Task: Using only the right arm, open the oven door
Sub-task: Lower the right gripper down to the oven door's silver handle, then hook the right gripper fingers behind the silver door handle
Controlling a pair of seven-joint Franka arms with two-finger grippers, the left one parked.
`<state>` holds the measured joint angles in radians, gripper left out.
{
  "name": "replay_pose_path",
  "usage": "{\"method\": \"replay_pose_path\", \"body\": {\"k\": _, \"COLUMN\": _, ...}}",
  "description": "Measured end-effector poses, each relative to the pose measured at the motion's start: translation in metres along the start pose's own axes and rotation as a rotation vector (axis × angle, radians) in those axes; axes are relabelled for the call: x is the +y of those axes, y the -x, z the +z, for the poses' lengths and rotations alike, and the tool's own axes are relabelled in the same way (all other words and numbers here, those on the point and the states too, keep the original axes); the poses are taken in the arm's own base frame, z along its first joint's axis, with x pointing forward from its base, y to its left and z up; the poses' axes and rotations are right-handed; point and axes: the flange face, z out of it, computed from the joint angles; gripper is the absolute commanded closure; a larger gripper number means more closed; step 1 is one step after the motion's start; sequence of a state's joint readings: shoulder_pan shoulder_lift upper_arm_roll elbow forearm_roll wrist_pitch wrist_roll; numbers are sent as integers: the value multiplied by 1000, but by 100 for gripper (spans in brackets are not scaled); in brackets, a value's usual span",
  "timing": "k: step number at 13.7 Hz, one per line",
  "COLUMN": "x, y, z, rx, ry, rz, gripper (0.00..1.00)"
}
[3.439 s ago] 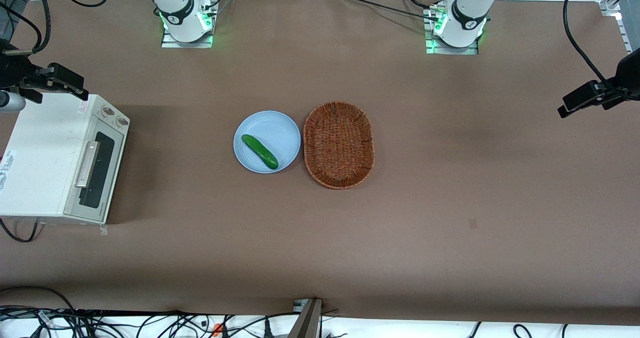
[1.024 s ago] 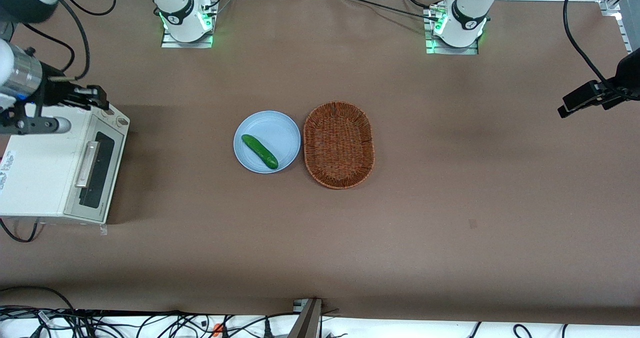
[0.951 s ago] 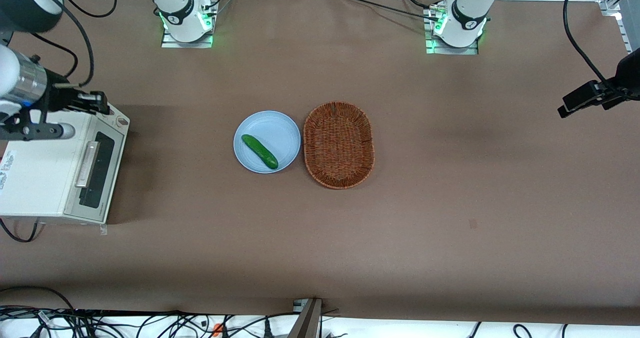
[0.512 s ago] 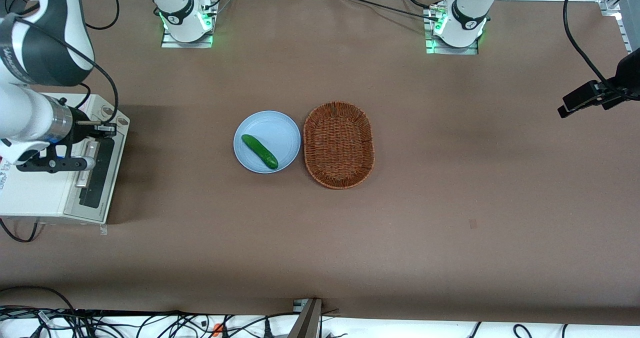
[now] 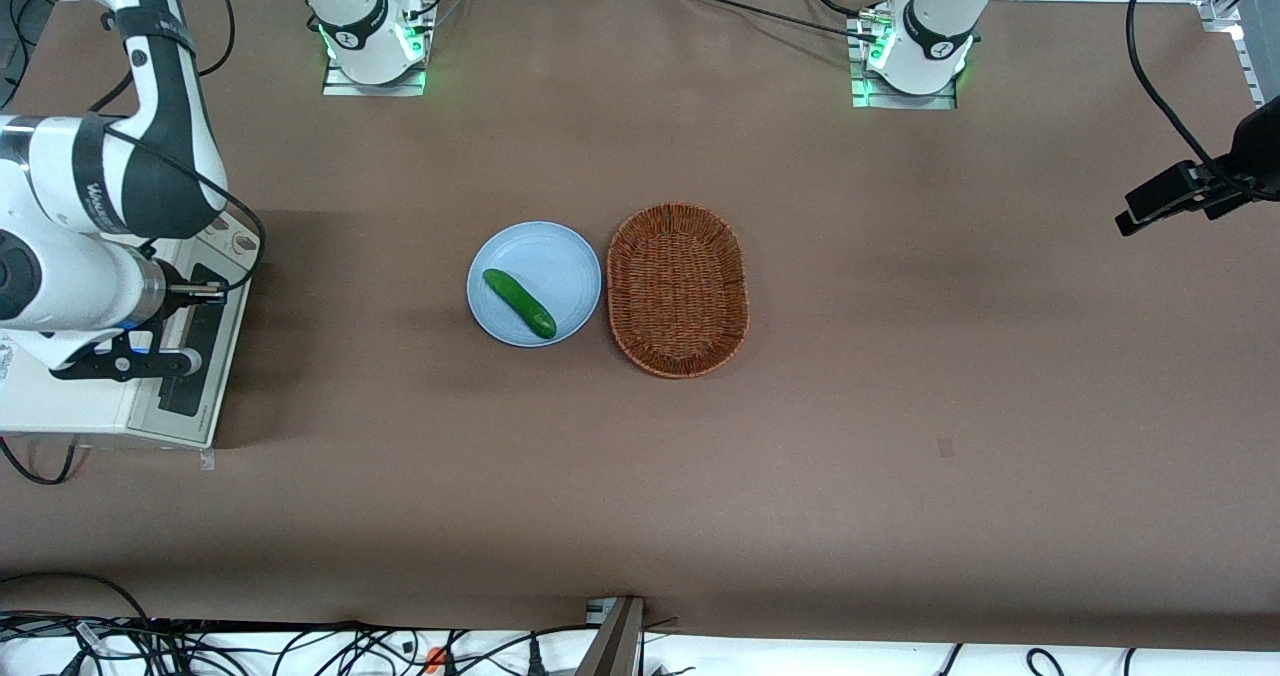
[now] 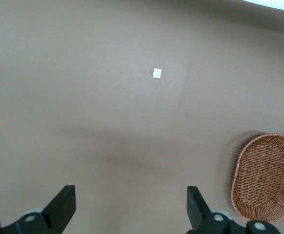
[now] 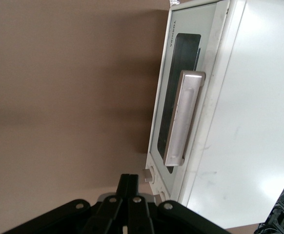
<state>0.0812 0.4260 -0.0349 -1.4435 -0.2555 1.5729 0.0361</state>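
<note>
Swung down over the toaster oven (image 5: 60, 396): right arm (image 5: 110, 186), gripper (image 5: 205, 293) clenched, grasping nothing, above oven door (image 7: 173, 112). Door closed, at working arm's table end; handle (image 7: 183, 117) untouched, approach incomplete.

Front cam looks steeply down on the whole brown table (image 5: 900, 406). Right wrist cam sits close over the cream-white boxy toaster oven (image 7: 259, 122), with the pinched-shut black gripper (image 7: 128, 179) by the oven's knobs (image 7: 151, 171). Left wrist cam looks down too and shares the oval wicker basket (image 6: 264, 175) with front.
</note>
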Motion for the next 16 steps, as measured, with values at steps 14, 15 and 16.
{"method": "replay_pose_path", "body": {"k": 14, "x": 16, "y": -36, "z": 52, "rx": 14, "ry": 147, "rz": -14, "gripper": 100}}
{"method": "replay_pose_path", "body": {"k": 15, "x": 17, "y": -37, "z": 53, "rx": 12, "ry": 152, "rz": -14, "gripper": 100}}
{"method": "replay_pose_path", "body": {"k": 16, "x": 19, "y": -37, "z": 55, "rx": 10, "ry": 153, "rz": -15, "gripper": 100}}
